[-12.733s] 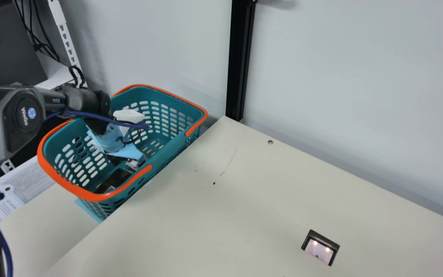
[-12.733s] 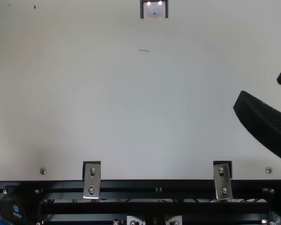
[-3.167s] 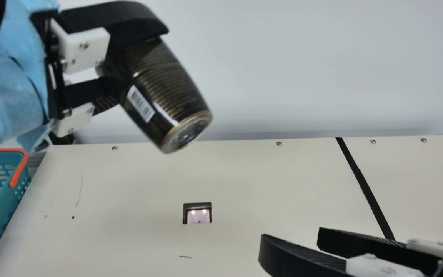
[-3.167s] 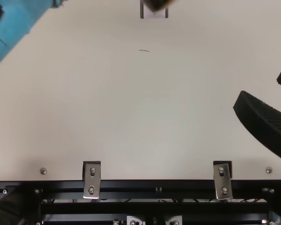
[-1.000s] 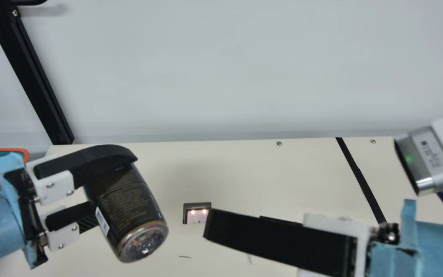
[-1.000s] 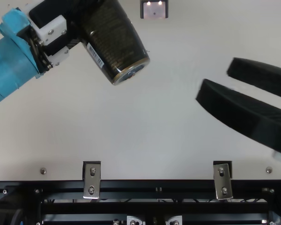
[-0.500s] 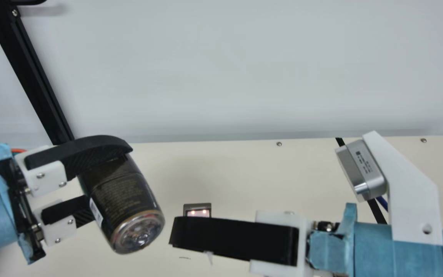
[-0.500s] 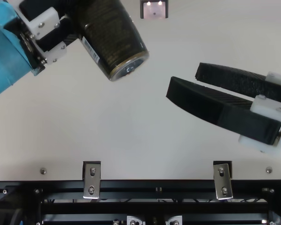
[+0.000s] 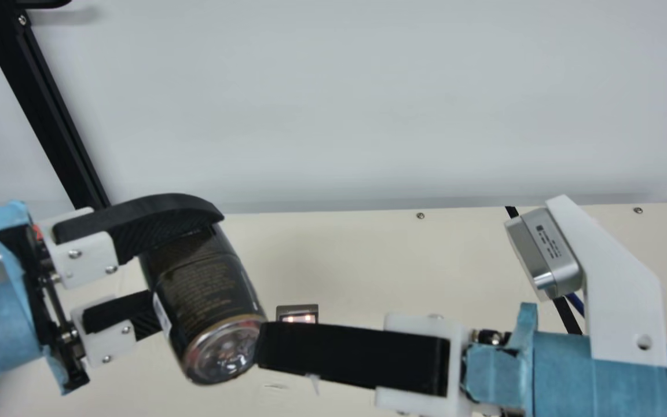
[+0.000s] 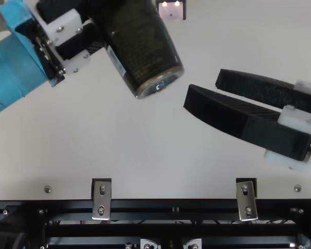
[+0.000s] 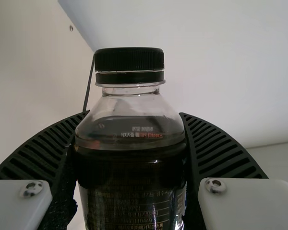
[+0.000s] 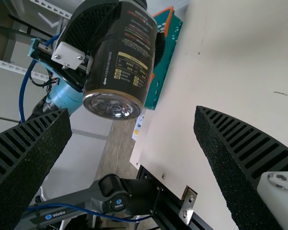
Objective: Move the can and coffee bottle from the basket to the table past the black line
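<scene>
My left gripper (image 9: pixel 186 269) is shut around the dark coffee bottle (image 9: pixel 209 295), held tilted above the table with its base angled down toward the right gripper. In the left wrist view the left gripper (image 11: pixel 134 117) has a finger on each side of the bottle, black cap visible. My right gripper (image 10: pixel 203 88) stands open with nothing between its fingers, its tips close to the bottle's base. In the right wrist view, the right gripper (image 12: pixel 133 117) faces that base. The black line (image 9: pixel 567 315) crosses the table behind the right arm. I see no can.
The teal basket (image 12: pixel 158 91) with its orange handle stands beyond the table's left edge, behind the left arm. A small dark-framed fixture (image 9: pixel 297 313) lies in the cream table (image 9: pixel 368 260). Metal brackets (image 10: pixel 101 199) and a black rail run along the near edge.
My left gripper came out of the basket with the bottle and just shifted slightly right. The right arm moved in from the right, then held still. The neck camera turned.
</scene>
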Robot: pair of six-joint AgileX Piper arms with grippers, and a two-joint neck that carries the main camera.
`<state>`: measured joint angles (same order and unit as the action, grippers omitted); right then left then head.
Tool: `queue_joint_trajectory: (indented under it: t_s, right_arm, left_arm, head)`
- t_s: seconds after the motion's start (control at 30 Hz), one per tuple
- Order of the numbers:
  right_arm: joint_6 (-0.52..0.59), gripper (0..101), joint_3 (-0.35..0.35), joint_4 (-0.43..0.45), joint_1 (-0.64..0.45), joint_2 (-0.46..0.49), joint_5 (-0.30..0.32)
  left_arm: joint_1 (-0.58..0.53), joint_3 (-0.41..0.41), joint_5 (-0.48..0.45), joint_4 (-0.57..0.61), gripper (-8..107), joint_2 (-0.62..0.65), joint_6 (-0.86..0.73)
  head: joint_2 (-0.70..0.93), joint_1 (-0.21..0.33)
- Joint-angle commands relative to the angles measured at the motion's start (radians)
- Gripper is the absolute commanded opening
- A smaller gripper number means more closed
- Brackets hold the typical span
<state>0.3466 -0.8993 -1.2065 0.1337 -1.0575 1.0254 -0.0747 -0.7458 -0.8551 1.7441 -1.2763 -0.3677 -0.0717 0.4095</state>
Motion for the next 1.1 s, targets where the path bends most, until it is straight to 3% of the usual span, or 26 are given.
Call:
queue_joint_trajectory:
  t_s: [0.0,0.43,1.07]
  right_arm:
    - [0.001,101,0.001,-0.011,0.000,-0.001,0.003]
    - [0.060,101,-0.012,-0.146,0.040,-0.074,-0.008]
    - [0.128,101,-0.026,-0.267,0.158,-0.230,-0.099]
  left_arm:
    - [0.000,0.000,0.000,0.000,10,0.000,0.000]
    - [0.000,0.000,0.000,0.000,10,0.000,0.000]
    - [0.000,0.000,0.000,0.000,10,0.000,0.000]
  head:
    - [-0.009,0.027]
    - [-0.009,0.027]
    - [-0.009,0.027]
